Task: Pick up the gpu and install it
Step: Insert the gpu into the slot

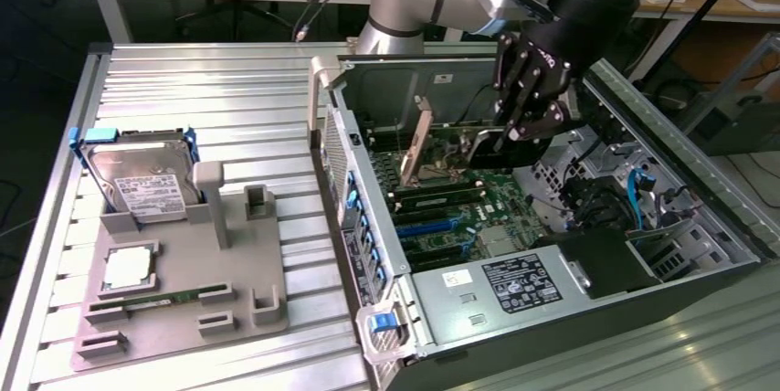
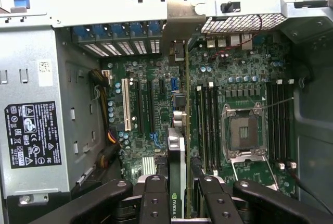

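The gpu [image 1: 478, 149] stands on edge inside the open computer case [image 1: 682, 163], over the green motherboard [image 1: 458, 208]. Its metal end bracket [image 1: 422, 135] points toward the case's rear wall. My gripper [image 1: 527, 126] is shut on the card's far end from above. In the wrist view the gpu [image 2: 179, 130] runs edge-on between the black fingers [image 2: 155, 198], and its bracket [image 2: 179, 23] is to the right of the rear slot openings. The card's lower edge is still above the motherboard. It is not seated in a slot.
A grey fixture [image 1: 237, 309] on the exterior view's left holds a hard drive [image 1: 144, 181], a CPU [image 1: 128, 268] and a RAM stick [image 1: 159, 301]. Inside the case are the power supply [image 1: 512, 286], the CPU socket [image 2: 244, 130] and cables [image 1: 640, 195].
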You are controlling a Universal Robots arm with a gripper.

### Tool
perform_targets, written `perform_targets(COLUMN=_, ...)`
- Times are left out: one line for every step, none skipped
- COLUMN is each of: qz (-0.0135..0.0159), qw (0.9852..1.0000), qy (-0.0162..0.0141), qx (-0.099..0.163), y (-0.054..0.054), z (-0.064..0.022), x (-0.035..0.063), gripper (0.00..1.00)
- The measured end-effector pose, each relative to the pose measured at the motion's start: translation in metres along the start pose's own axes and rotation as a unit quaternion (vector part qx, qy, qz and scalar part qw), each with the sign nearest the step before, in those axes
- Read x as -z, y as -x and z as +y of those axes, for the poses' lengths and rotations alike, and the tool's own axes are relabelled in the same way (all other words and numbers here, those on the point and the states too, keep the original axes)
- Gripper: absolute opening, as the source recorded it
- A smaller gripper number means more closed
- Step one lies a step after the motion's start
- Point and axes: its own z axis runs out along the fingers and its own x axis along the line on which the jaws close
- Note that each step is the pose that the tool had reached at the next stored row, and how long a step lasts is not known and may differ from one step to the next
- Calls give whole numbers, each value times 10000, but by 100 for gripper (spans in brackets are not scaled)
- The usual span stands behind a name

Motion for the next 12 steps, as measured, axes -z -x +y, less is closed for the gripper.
perform_targets(qz=0, qw=10000, qy=0, qx=0, y=0, z=0, x=-6, gripper=27)
perform_targets(qz=0, qw=10000, qy=0, qx=0, y=0, z=0, x=-12, gripper=27)
perform_targets(qz=0, qw=10000, qy=0, qx=0, y=0, z=0, x=-17, gripper=27)
perform_targets(qz=0, qw=10000, qy=0, qx=0, y=0, z=-1, x=-23, gripper=27)
perform_targets(qz=0, qw=10000, qy=0, qx=0, y=0, z=-1, x=-28, gripper=27)
perform_targets(qz=0, qw=10000, qy=0, qx=0, y=0, z=-1, x=-34, gripper=27)
perform_targets(qz=0, qw=10000, qy=0, qx=0, y=-1, z=-1, x=-40, gripper=27)
perform_targets(qz=0, qw=10000, qy=0, qx=0, y=-1, z=-2, x=-45, gripper=27)
perform_targets(qz=0, qw=10000, qy=0, qx=0, y=-1, z=-2, x=-51, gripper=27)
perform_targets(qz=0, qw=10000, qy=0, qx=0, y=-1, z=-2, x=-57, gripper=27)
perform_targets(qz=0, qw=10000, qy=0, qx=0, y=-1, z=-2, x=-62, gripper=27)
perform_targets(qz=0, qw=10000, qy=0, qx=0, y=-1, z=-2, x=-65, gripper=27)
